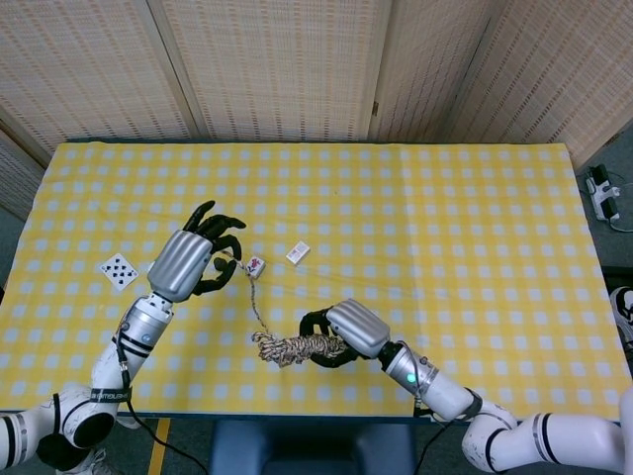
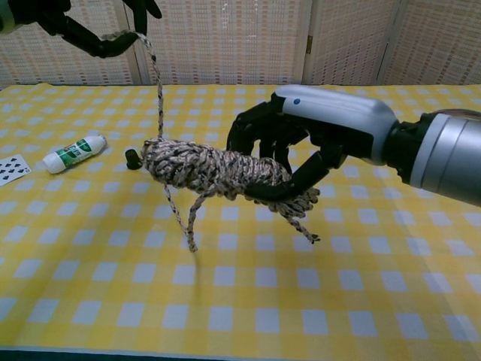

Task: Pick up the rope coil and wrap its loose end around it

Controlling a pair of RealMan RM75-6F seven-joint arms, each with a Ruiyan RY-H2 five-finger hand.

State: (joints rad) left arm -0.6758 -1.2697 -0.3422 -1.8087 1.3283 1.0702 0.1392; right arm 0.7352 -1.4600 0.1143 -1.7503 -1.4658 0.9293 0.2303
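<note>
My right hand (image 1: 348, 332) (image 2: 304, 143) grips one end of a speckled rope coil (image 1: 297, 347) (image 2: 218, 169), holding it level above the table. The coil's other end sticks out to the left. Its loose end (image 1: 252, 294) (image 2: 158, 75) runs up from the coil to my left hand (image 1: 195, 261) (image 2: 90, 30), which pinches it high above the table. A short loop of rope hangs below the coil in the chest view.
On the yellow checked cloth (image 1: 445, 218) lie a playing card (image 1: 117, 267) (image 2: 10, 170), a white tube with a green label (image 2: 74, 153), a small black piece (image 2: 133, 158), a mahjong tile (image 1: 256, 265) and a small white block (image 1: 298, 253).
</note>
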